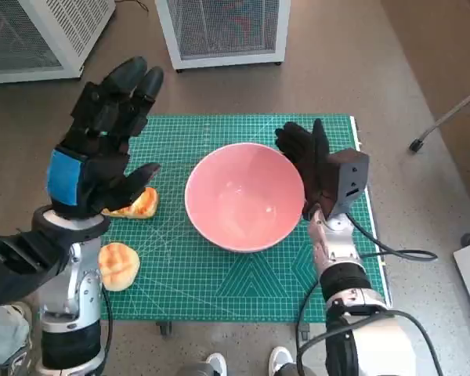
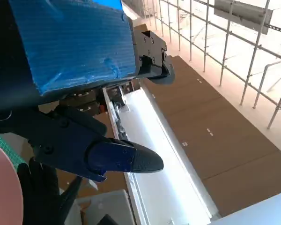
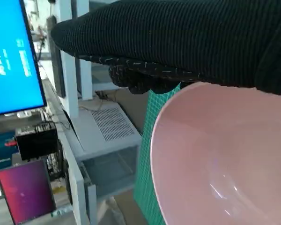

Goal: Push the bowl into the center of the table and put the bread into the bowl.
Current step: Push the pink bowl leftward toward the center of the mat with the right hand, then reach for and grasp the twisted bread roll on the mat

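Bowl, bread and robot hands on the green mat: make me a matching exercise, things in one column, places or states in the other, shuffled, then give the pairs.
Things:
1. bowl
2. left robot hand
3. right robot hand
4. bread

States:
A. raised above the mat, fingers spread, holding nothing
B. pink, empty, near the mat's middle
C. against the bowl's rim
D. on the mat's left edge, outside the bowl

Pairs: 1-B, 2-A, 3-C, 4-D
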You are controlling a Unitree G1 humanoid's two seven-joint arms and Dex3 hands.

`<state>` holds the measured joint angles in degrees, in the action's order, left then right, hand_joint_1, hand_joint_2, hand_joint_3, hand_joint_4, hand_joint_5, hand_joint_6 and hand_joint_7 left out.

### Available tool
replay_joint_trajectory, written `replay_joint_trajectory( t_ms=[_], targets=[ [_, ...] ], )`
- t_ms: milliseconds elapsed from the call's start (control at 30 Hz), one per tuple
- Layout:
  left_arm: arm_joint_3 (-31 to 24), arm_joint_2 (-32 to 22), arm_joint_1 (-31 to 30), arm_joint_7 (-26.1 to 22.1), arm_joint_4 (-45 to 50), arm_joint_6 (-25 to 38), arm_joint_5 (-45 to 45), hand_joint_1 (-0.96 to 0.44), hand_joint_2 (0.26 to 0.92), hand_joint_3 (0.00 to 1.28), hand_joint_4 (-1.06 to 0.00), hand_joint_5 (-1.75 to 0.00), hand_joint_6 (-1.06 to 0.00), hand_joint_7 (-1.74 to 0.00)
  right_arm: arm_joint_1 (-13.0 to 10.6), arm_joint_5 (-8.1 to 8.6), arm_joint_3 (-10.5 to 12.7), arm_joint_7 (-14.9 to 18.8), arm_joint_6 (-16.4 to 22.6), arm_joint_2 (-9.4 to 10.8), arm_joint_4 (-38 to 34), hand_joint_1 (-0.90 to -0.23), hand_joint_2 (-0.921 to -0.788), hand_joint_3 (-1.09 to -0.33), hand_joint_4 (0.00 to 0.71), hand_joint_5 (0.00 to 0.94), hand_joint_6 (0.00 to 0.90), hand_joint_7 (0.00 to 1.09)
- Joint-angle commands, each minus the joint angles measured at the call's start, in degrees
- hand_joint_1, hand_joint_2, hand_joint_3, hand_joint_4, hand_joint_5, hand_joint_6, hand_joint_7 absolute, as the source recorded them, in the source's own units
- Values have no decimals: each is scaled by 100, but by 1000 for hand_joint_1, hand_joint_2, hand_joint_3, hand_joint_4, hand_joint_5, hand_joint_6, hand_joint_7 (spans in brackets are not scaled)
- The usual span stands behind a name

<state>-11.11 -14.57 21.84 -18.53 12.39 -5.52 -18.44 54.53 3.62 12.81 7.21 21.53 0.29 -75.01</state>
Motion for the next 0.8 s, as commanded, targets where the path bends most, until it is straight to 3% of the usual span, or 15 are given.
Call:
replay_joint_trajectory(
  t_ms=[33,267,467,600,800],
  targets=[
    [1,15,-91,63,120,7,3,-625,921,252,-241,-1,-205,-413,-43,-77,-21,13,-95,-88,-66,-626,-921,-751,215,1,325,14],
    [19,25,-106,123,124,-8,30,-635,921,253,-241,-1,-204,-416,72,52,74,186,224,-263,100,-621,-921,-750,206,1,319,11],
    [113,95,-96,200,126,-25,94,-627,921,252,-243,-2,-204,-418,127,248,174,587,1069,-347,434,-633,-921,-739,219,7,324,13],
    [203,164,-93,246,134,-47,144,-617,921,251,-244,-2,-204,-419,112,513,264,1134,1654,-382,794,-641,-921,-732,226,9,330,15],
    [257,229,-71,210,75,-101,84,-610,921,250,-245,-2,-201,-420,-135,1109,298,2147,2183,-383,1743,-635,-921,-745,225,6,329,15]
  ],
)
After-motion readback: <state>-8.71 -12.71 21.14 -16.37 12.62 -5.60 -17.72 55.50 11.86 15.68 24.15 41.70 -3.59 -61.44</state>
